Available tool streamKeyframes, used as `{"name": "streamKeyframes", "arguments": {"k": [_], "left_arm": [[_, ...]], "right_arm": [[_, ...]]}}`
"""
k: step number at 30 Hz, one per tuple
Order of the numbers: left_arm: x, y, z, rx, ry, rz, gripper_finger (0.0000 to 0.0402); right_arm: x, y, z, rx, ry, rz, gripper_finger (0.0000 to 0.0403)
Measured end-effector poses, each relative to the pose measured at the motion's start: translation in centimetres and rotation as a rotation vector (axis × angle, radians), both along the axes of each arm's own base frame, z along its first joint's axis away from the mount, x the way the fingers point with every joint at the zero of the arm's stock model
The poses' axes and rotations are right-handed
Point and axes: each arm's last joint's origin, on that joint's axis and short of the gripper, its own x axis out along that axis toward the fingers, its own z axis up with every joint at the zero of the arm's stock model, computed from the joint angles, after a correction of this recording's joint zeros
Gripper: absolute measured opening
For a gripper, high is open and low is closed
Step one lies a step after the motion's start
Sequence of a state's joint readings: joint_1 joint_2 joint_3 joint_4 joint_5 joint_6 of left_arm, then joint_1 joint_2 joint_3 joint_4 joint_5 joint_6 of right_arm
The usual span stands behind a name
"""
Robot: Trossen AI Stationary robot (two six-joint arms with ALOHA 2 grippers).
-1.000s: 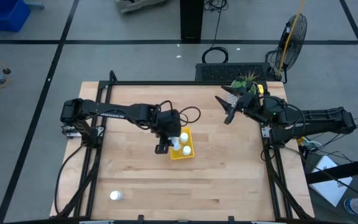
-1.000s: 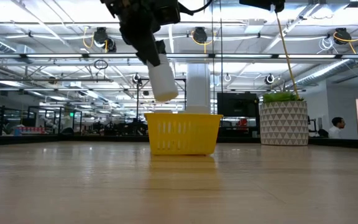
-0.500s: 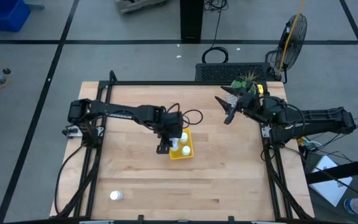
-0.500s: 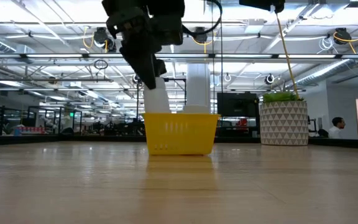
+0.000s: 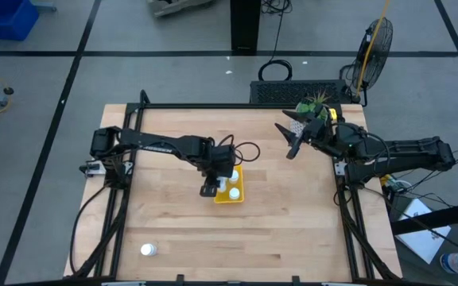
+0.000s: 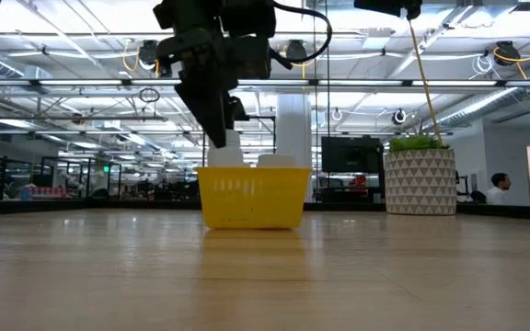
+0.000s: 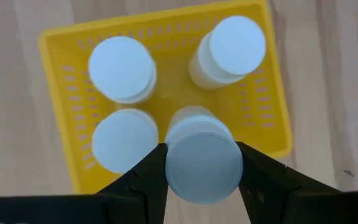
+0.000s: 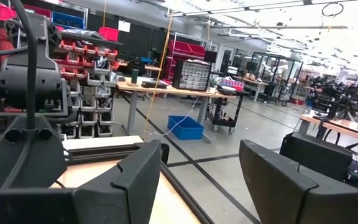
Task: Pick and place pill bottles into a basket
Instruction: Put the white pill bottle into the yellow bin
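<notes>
The yellow basket (image 5: 238,191) stands mid-table and also shows in the left wrist view (image 7: 58,50) and the low view (image 6: 251,198). Three white pill bottles (image 7: 122,67) stand upright in it. My left gripper (image 7: 204,177) is above the basket's left side (image 5: 217,184), shut on another pill bottle (image 7: 202,163) that is down inside the basket. One more bottle (image 5: 148,249) stands on the table near the front left. My right gripper (image 5: 291,140) is open and empty, raised at the back right beside the plant pot. My left gripper pinches the pill bottle by its upper sides (image 7: 168,163) at the cap, between its two fingers. The fingers (image 7: 143,180) point down at a slant from above. The bottle stands upright inside the basket; whether its base rests on the basket's floor does not show.
A white patterned pot with a green plant (image 6: 420,179) stands at the table's back right corner (image 5: 312,107). A black frame rail (image 5: 237,106) runs along the far edge. Bare wood (image 5: 293,230) lies in front and to the right of the basket.
My left gripper has gone down with the pill bottle, from above the basket's rim to inside the basket among the other bottles, staying shut on it. The basket has slid a little toward the table's left.
</notes>
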State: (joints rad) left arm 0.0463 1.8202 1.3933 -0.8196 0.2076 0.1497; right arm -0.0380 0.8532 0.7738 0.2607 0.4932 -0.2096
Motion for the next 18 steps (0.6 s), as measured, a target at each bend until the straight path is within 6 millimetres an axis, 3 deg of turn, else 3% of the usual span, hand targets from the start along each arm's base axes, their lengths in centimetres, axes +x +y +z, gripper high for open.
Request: {"name": "streamKeyframes", "arguments": {"k": [18], "left_arm": [[0.4,0.1,-1.6,0.033,0.055,0.003,0.0165]], "right_arm": [[0.0,0.0,0.0,0.006,-0.007,0.001,0.0210]]}}
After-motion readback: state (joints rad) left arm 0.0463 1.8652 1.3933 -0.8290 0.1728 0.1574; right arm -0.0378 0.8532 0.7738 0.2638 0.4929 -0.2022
